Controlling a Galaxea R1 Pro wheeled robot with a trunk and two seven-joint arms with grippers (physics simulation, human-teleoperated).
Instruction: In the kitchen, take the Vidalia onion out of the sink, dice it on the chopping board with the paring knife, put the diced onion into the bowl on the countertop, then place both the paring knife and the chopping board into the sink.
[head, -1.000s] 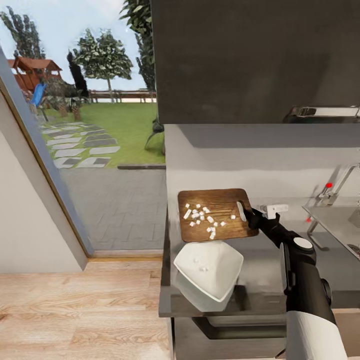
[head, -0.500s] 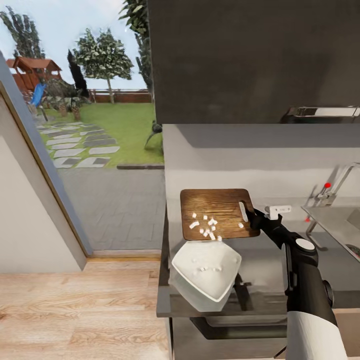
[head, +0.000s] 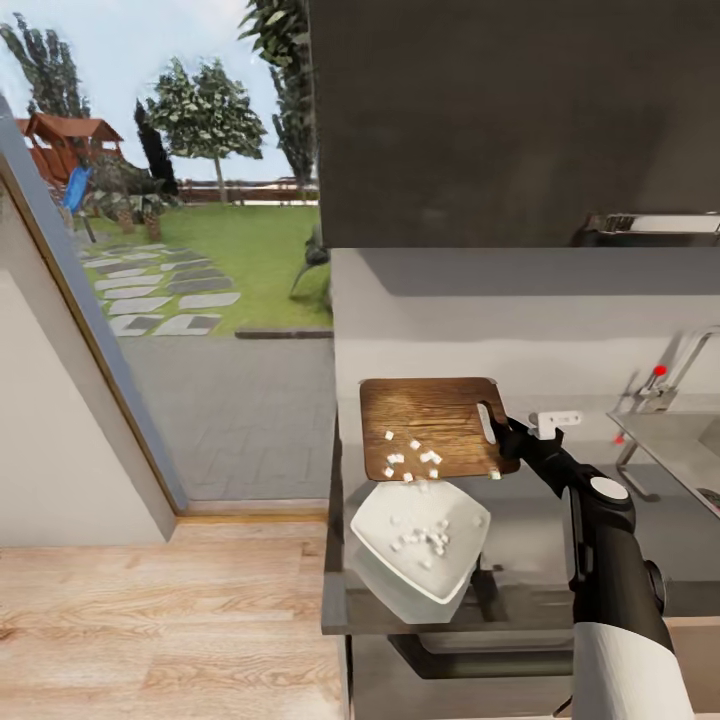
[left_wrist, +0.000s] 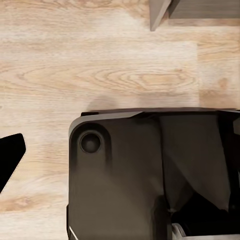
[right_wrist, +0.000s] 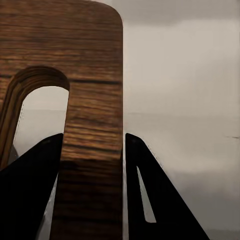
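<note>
Firmly, the right claw (right_wrist: 92, 150) clamps the chopping board (head: 432, 425) by its handle end.

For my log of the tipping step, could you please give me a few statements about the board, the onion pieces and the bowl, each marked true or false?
1. The right gripper holds the chopping board at its handle-hole end. True.
2. All the diced onion is in the bowl. False: some cubes remain on the board.
3. The bowl sits on the countertop just below the board's lower edge. True.
4. The bowl is empty. False: white cubes lie inside.
</note>
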